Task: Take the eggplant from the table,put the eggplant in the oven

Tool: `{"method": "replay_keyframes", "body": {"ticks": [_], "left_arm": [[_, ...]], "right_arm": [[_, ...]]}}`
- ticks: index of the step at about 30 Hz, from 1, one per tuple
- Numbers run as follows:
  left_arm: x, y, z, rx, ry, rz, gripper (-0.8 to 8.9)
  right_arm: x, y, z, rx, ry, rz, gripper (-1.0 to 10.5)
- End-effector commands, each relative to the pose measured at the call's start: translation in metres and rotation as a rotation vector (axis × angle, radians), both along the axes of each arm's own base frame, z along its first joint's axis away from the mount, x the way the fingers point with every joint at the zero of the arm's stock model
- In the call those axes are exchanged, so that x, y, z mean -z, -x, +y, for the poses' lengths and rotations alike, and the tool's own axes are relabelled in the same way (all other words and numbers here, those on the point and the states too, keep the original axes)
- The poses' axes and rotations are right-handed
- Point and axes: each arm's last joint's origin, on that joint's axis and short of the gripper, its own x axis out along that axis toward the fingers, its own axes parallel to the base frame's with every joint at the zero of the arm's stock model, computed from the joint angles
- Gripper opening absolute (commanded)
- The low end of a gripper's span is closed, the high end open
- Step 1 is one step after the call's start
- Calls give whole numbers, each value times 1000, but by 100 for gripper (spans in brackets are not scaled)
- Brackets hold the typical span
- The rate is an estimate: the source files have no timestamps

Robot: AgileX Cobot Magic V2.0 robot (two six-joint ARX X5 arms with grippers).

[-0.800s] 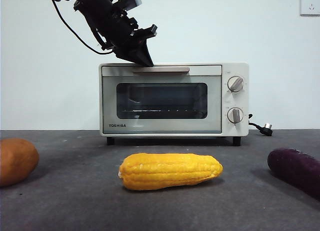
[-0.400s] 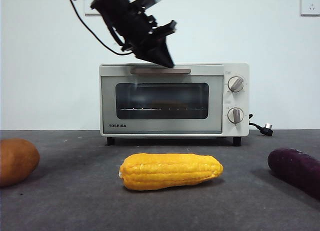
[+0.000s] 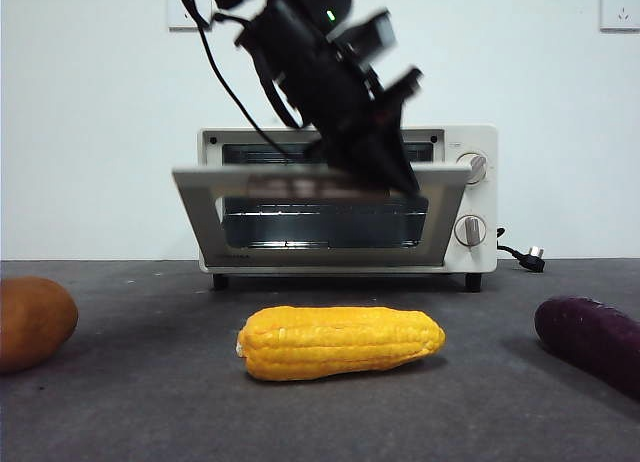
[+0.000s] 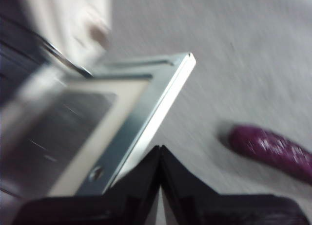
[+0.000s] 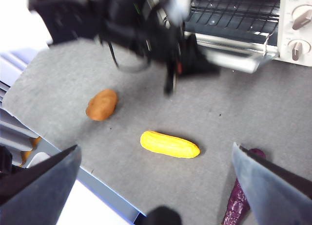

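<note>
The eggplant lies on the table at the near right, dark purple; it also shows in the left wrist view and the right wrist view. No gripper touches it. The cream oven stands at the back, its glass door tilted partly open. My left gripper presses at the door's top edge with its jaws shut together, beside the door's metal frame. High above the table, my right gripper hangs open and holds nothing.
A yellow corn cob lies mid-table in front of the oven. An orange-brown potato-like vegetable sits at the near left. The oven's cord and plug lie to its right. The table's front edge shows in the right wrist view.
The left gripper moved right and down along the oven's top front. The door, shut before, now hangs partly open. Vegetables have not moved.
</note>
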Motion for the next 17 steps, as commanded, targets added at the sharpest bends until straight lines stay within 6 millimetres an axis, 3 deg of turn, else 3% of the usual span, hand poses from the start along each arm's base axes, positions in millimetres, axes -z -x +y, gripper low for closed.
{"method": "replay_keyframes", "body": {"ticks": [1,5,10,14,17], "left_arm": [[2,6,-9,23,5,-9,-6],[0,15,-20,49,14,-14,-6],[-3,15,-19,41,21,-13,-6],[-30,14,-3,7,62,-57,-6],[-69,16,24,-65,128,-105,-6]], "right_arm": [[-1,-1,1,-8,2,-9,598],[0,-2,1,-8,3,-6,598],[0,-2,1,-8,3,-3,597],[1,-2,0,14,24,1,597],[5,-6,-1,69,84,39,597]]}}
